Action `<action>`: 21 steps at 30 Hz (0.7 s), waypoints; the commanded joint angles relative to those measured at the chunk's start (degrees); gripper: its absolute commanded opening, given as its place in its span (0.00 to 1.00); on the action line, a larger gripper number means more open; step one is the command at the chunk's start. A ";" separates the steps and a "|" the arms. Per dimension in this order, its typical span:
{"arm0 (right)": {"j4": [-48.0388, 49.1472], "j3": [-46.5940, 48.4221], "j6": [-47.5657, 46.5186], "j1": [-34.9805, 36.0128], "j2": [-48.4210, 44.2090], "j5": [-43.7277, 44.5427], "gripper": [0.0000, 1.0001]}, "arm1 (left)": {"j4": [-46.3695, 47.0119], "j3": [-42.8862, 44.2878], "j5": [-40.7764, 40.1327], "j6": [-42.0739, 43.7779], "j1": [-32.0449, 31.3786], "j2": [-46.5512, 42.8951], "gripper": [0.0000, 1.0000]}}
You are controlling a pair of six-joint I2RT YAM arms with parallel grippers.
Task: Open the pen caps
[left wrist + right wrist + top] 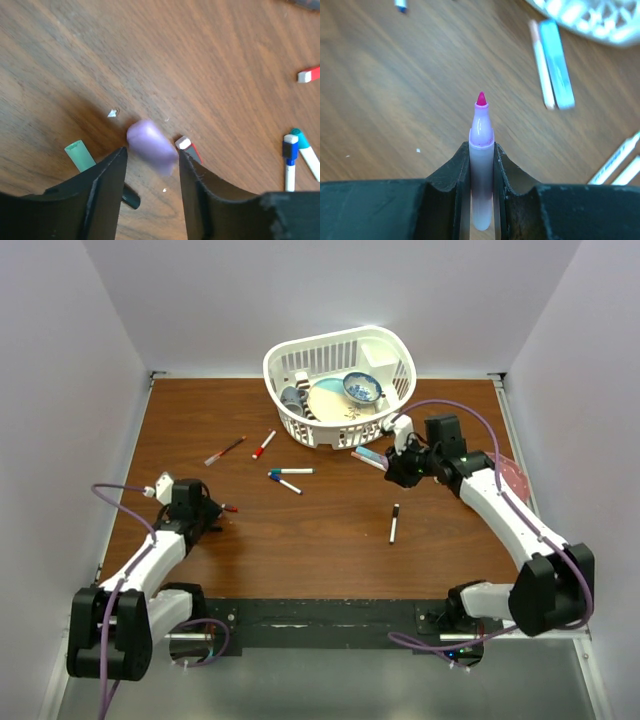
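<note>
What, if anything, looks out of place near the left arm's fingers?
The purple cap shows loose and motion-blurred in the gap between the left fingers, which stand wider than it. It looks released, not gripped.

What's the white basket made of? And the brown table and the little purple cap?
White slotted basket: likely moulded plastic, smooth, faintly glossy, even cut-out walls. Brown table: wood or wood-look laminate, matte, with grain streaks. Small lilac pen cap: probably smooth plastic, but blurred, so unsure.

Wood table: markers, caps, basket
</note>
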 commanded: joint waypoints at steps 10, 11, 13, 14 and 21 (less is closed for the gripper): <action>0.34 2.97 7.85 -9.31 12.01 8.29 0.08 | -3.20 10.57 4.18 4.92 2.02 -10.04 0.64; 0.26 3.50 8.11 -9.48 14.20 10.74 0.08 | -3.99 11.63 5.57 5.89 2.11 -11.35 0.65; 0.34 5.43 9.42 -9.83 16.76 13.12 0.08 | -4.79 14.88 6.90 9.57 2.02 -12.68 0.70; -0.09 6.31 9.78 -9.92 19.56 14.09 0.08 | -5.22 16.11 8.73 11.41 2.02 -13.64 0.72; -0.80 12.90 10.40 -11.15 28.98 22.26 0.13 | -5.67 23.67 20.26 34.69 0.71 -16.98 0.83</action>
